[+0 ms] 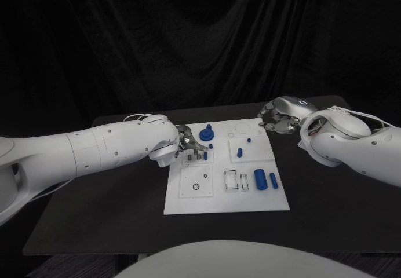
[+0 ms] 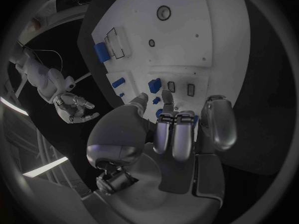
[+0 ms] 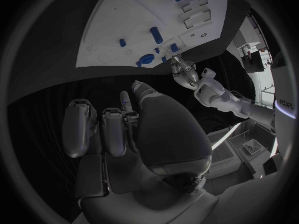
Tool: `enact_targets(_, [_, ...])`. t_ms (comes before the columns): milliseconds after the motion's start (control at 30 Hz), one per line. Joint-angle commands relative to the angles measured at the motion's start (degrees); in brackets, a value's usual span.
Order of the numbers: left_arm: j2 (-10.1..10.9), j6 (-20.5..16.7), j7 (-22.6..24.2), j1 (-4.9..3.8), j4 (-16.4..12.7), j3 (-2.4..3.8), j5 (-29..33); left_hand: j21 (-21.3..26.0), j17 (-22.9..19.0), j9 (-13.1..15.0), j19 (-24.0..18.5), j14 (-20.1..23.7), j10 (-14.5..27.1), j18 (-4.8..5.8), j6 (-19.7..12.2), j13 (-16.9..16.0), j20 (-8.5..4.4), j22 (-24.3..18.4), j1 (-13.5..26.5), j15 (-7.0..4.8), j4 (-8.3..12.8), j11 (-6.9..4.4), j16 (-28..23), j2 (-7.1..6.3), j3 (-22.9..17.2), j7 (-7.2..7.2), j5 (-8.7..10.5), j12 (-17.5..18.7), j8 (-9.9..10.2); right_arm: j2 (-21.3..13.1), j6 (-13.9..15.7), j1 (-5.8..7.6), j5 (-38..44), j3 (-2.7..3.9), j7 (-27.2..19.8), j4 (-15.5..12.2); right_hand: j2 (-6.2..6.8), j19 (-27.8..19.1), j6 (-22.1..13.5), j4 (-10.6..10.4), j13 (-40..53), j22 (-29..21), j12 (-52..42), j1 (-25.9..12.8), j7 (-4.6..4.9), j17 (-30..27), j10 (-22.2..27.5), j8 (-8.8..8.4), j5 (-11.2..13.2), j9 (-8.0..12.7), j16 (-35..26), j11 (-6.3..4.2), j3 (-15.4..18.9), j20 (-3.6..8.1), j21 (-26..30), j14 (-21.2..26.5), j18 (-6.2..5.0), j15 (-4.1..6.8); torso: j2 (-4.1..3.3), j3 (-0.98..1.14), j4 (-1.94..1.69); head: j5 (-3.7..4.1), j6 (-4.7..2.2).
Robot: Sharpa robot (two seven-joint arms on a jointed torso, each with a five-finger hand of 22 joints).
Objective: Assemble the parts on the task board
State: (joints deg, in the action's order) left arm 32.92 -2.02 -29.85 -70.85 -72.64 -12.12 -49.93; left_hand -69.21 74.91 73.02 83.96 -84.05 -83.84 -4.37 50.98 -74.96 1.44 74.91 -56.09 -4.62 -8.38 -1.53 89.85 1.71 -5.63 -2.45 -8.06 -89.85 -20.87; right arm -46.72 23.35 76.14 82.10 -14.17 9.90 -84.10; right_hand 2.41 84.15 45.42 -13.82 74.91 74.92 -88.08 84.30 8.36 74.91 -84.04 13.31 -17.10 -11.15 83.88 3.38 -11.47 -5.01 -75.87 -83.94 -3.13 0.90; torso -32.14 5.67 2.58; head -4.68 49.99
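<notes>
The white task board (image 1: 188, 200) lies mid-table with blue parts on it: a gear-like piece (image 1: 208, 135), a short peg (image 1: 240, 153), a small upright piece (image 1: 206, 155) and two cylinders (image 1: 261, 179) side by side. My left hand (image 1: 188, 146) hovers over the board's left edge, thumb and one finger (image 2: 167, 97) stretched toward the small upright piece (image 2: 154, 84), the other fingers curled, nothing held. My right hand (image 1: 280, 116) hangs over the black table off the board's far right corner, fingers apart and empty; the same right hand (image 2: 74, 107) appears in the left wrist view.
Empty rectangular slots (image 1: 236, 180) and a round hole (image 1: 196, 186) mark the board's near half. Black tabletop (image 1: 100, 214) surrounds the board, and a black curtain closes the back. My right forearm (image 1: 351, 142) reaches in beside the board's right edge.
</notes>
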Motion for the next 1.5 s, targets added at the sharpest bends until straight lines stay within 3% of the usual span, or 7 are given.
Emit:
enact_targets(33, [-0.4,-0.1,1.0,0.06,-0.1,0.05,-1.5,-0.1,15.1,0.2,0.7,-6.0,-6.2,0.04,-0.5,-15.0,-0.27,9.2,-0.7,-0.54,0.1,-0.42,0.1,0.04,0.4,0.1,-0.06,-0.1,-0.4,0.1,-0.5,-0.14,0.2,0.04,1.0,0.0,-0.04,0.1,0.4,0.0,11.2,10.7,0.2,0.4,0.17,2.8,-2.2,-0.05,-0.4,0.0,-0.3,0.3,-0.2,-0.4,0.3,-3.0,-0.2,-0.27,-0.03,0.02,0.01,-0.09,0.01])
enact_targets(567, [-1.8,2.3,-1.2,0.06,0.9,0.05,-1.9,-0.2,15.1,0.3,0.8,-6.0,-6.2,0.08,-0.7,-15.0,-0.29,9.3,-0.8,-0.56,0.2,-0.42,0.1,0.09,0.5,0.09,0.09,-0.1,-0.2,0.2,-0.9,-0.13,0.2,0.04,1.3,0.1,0.0,0.1,0.4,0.1,11.2,10.7,0.2,0.4,0.18,2.9,-2.2,-0.07,-0.5,0.1,-0.2,0.3,-0.3,-0.4,0.3,-3.0,-0.2,-0.27,-0.03,0.06,0.02,0.15,0.01])
enact_targets(933, [-3.4,3.4,-3.2,0.07,1.9,0.06,-9.6,-0.4,15.1,-0.1,1.0,-6.0,-6.2,0.12,0.2,-15.0,-0.43,9.3,0.1,-0.69,-0.4,-0.54,0.1,-0.64,2.4,0.2,1.8,-0.1,1.0,0.4,-0.9,-0.13,0.2,0.04,1.3,0.4,0.0,0.1,0.4,0.2,11.2,10.7,0.2,0.5,0.17,2.9,-2.2,-0.1,-0.7,0.1,-0.2,0.3,-0.4,-0.4,0.3,-3.1,-0.2,-0.26,0.0,0.05,0.11,0.16,0.01])
enact_targets(1367, [-4.3,2.9,-2.4,0.08,2.4,0.06,-11.3,-0.1,15.1,-0.4,1.1,-6.0,-6.2,0.08,0.9,-15.0,-0.5,9.2,0.3,-0.77,-0.7,-0.63,0.1,0.05,2.7,0.28,1.19,-0.1,1.7,0.6,-1.0,-0.26,0.2,0.04,1.4,0.7,0.03,0.1,0.5,0.3,11.2,10.7,0.2,0.6,0.18,2.9,-2.2,-0.13,-1.0,0.2,-0.2,0.3,-0.5,-0.4,0.3,-3.1,-0.2,-0.26,0.01,-0.02,-0.01,0.43,0.01])
enact_targets(1500, [-4.5,3.1,-2.0,0.12,2.6,0.06,-11.4,0.0,15.1,-1.0,1.1,-6.0,-6.2,0.07,1.0,-15.0,-0.54,9.2,0.1,-0.77,-0.6,-0.6,0.1,0.55,2.7,0.23,0.35,-0.1,2.8,0.7,-1.1,-0.27,0.2,0.04,1.4,0.7,0.03,0.1,0.5,0.3,11.2,10.7,0.2,0.6,0.18,2.9,-2.2,-0.13,-1.0,0.2,-0.2,0.3,-0.5,-0.4,0.3,-3.1,-0.2,-0.26,0.03,-0.03,-0.01,0.33,0.01])
